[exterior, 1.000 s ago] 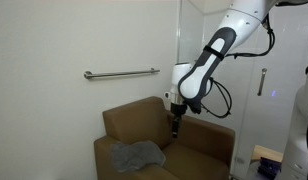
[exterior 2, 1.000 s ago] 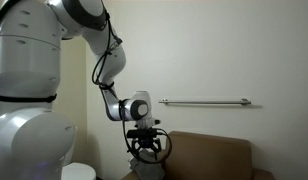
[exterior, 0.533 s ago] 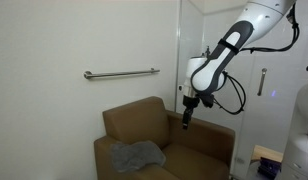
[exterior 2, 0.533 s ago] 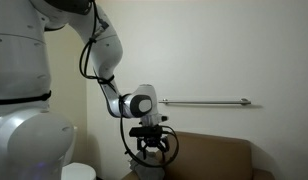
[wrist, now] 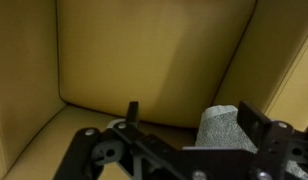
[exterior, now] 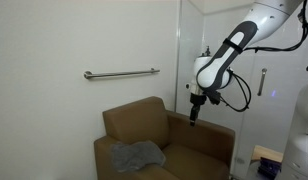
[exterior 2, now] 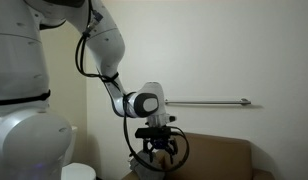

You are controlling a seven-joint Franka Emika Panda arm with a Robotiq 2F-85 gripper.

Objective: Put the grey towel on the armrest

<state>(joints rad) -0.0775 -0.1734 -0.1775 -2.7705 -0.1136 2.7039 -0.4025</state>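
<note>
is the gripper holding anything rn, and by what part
Nothing is held: the gripper hangs above the armchair, apart from the grey towel lying on the armrest.

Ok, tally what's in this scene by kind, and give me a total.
armchair: 1
grey towel: 1
wall grab bar: 1
gripper: 1
Total: 4

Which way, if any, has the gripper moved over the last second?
Yes. In an exterior view the gripper has shifted right and slightly up, away from the metal wall grab bar and the grey towel.
</note>
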